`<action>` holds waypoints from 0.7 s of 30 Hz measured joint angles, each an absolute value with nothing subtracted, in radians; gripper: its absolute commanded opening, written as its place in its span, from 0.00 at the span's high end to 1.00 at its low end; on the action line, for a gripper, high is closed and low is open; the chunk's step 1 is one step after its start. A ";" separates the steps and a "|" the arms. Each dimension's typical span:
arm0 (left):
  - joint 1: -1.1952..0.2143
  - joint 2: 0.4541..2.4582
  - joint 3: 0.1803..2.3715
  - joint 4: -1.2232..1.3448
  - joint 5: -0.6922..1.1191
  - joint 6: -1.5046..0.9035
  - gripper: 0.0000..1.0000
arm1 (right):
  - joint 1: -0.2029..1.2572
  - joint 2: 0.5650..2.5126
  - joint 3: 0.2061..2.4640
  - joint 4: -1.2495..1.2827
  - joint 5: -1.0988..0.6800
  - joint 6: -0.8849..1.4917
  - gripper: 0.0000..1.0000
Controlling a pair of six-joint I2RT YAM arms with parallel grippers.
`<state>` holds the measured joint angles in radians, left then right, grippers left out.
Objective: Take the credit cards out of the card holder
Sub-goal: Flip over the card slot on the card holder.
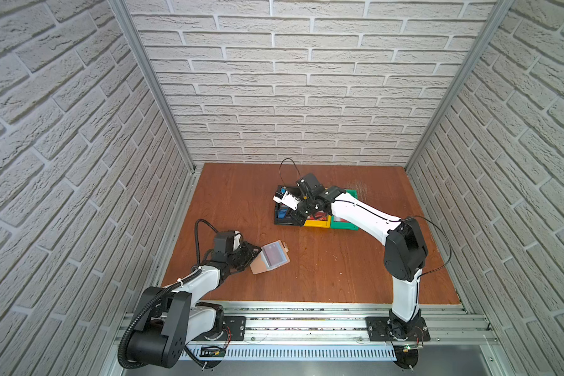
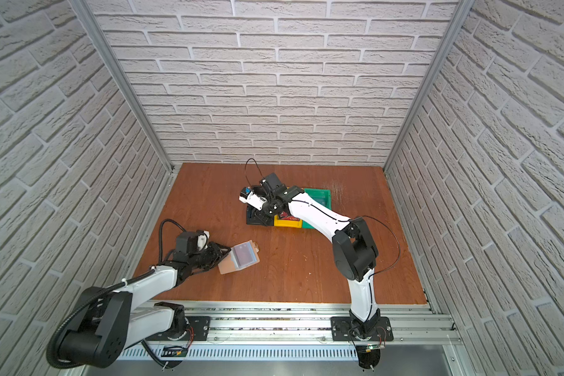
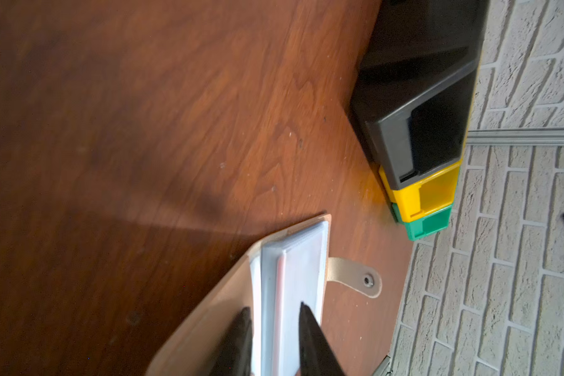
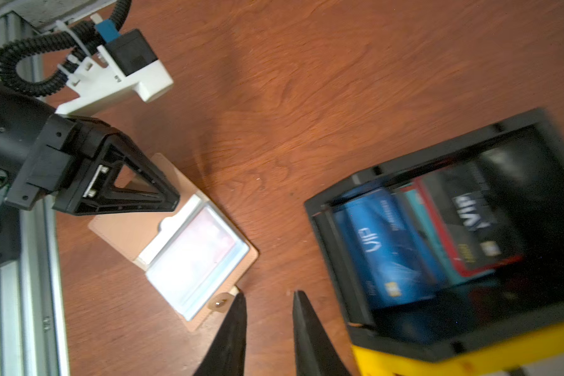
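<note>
The tan card holder [image 1: 258, 265] [image 2: 225, 265] lies open on the table at the left, clear sleeves up, snap tab [image 3: 365, 281] flat. A reddish credit card [image 4: 209, 234] shows inside the top sleeve [image 1: 272, 255]. My left gripper [image 3: 274, 307] [image 1: 256, 252] is partly open around the stack of sleeves [image 3: 293, 260] at the holder's left edge. Several credit cards lie in the black bin, among them a blue one [image 4: 381, 247] and a dark one with a red edge [image 4: 469, 221]. My right gripper [image 4: 268, 294] [image 1: 295, 216] hangs over that bin's near corner, open and holding nothing.
Three bins stand in a row at the back middle: black [image 1: 279, 223], yellow [image 1: 316, 224] and green [image 1: 352, 195]. A red card [image 1: 318, 215] lies in the yellow one. The right arm reaches over the yellow and green bins. Brick-pattern walls close three sides.
</note>
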<state>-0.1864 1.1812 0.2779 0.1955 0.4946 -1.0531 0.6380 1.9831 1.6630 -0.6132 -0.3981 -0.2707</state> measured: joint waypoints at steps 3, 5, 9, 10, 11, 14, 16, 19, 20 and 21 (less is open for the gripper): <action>-0.186 1.184 0.278 0.175 0.495 -1.045 0.76 | 0.674 2.030 1.617 -0.606 -0.439 -0.206 0.76; -0.186 1.187 0.281 0.160 0.495 -1.040 0.77 | 0.692 2.075 1.605 -0.603 -0.456 -0.168 0.80; -0.186 1.206 0.290 0.147 0.494 -1.029 0.80 | 0.715 2.147 1.593 -0.604 -0.470 -0.117 0.82; -0.186 1.211 0.291 0.148 0.494 -1.028 0.81 | 0.715 2.156 1.593 -0.607 -0.469 -0.110 0.83; -0.186 1.217 0.291 0.148 0.493 -1.028 0.81 | 0.714 2.163 1.593 -0.612 -0.469 -0.107 0.83; -0.186 1.231 0.291 0.148 0.492 -1.027 0.81 | 0.710 2.167 1.588 -0.614 -0.461 -0.093 0.84; -0.186 1.232 0.291 0.148 0.492 -1.025 0.81 | 0.709 2.167 1.580 -0.612 -0.450 -0.088 0.85; -0.186 1.232 0.291 0.148 0.491 -1.024 0.81 | 0.706 2.167 1.570 -0.612 -0.450 -0.085 0.88; -0.186 1.232 0.291 0.148 0.491 -1.023 0.81 | 0.706 2.167 1.570 -0.612 -0.450 -0.084 0.89; -0.186 1.232 0.291 0.148 0.490 -1.023 0.81 | 0.706 2.167 1.570 -0.612 -0.450 -0.084 0.89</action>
<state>-0.1864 1.2320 0.2909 0.1482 0.4904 -1.0225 0.7059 2.1674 1.5696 -0.6125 -0.4503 -0.0841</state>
